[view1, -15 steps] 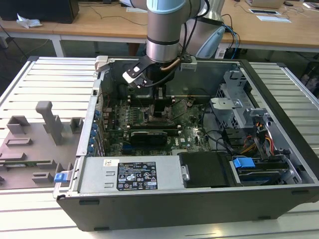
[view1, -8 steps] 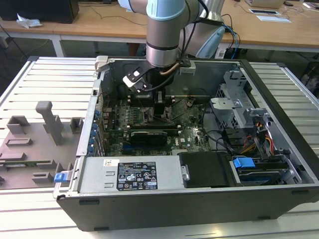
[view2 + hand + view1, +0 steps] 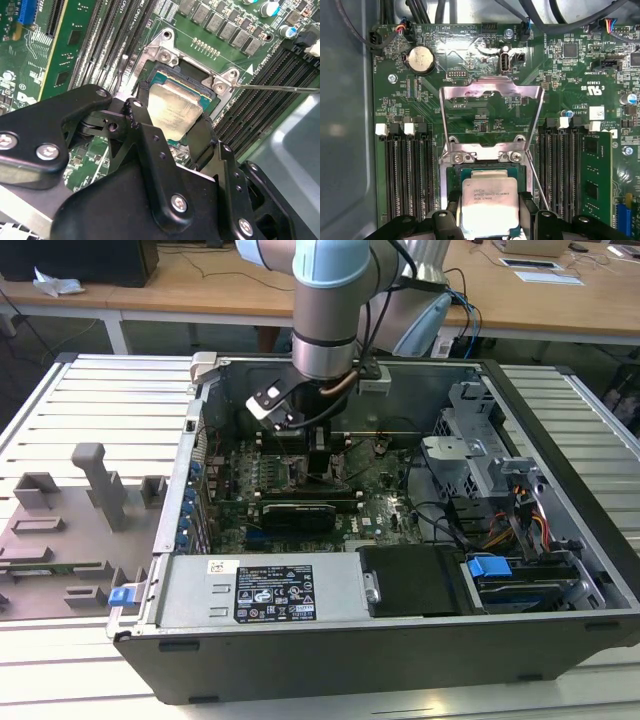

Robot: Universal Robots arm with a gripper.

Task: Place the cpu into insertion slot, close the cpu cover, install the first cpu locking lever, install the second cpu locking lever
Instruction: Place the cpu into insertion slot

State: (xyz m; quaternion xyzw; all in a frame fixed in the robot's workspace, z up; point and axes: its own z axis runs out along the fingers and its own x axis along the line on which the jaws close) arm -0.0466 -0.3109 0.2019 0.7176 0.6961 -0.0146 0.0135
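— One thing first: where is the cpu (image 3: 489, 202)?

— Between the jaws. They are drawn in narrow and clamped on it, with black fingers (image 3: 451, 207) against two opposite edges. In both wrist views its pale metal top sits right over the insertion slot (image 3: 196, 66), inside the silvery surround. I cannot tell whether it is fully seated.

— And the cpu cover (image 3: 470, 92)?

— Open. In the first wrist view it is swung back from the slot on its hinge, and green board shows through its square window. A thin locking lever (image 3: 275, 88) runs out from one corner of the surround, across the memory slots (image 3: 407, 170) that flank the socket.

— What about the exterior view?

— The arm (image 3: 325, 310) drops in from twelve o'clock into the open computer case (image 3: 400, 650), which lies on the slatted tabletop (image 3: 100, 390). Taking the case as the dial, the jaws work near the centre, a little toward eleven. A black card (image 3: 298, 512) lies just at six o'clock of them. The power supply (image 3: 270, 590) is at seven and the drive cage (image 3: 478, 455) at three. A grey fixture plate (image 3: 60, 540) rests on the tabletop at nine o'clock of the case.
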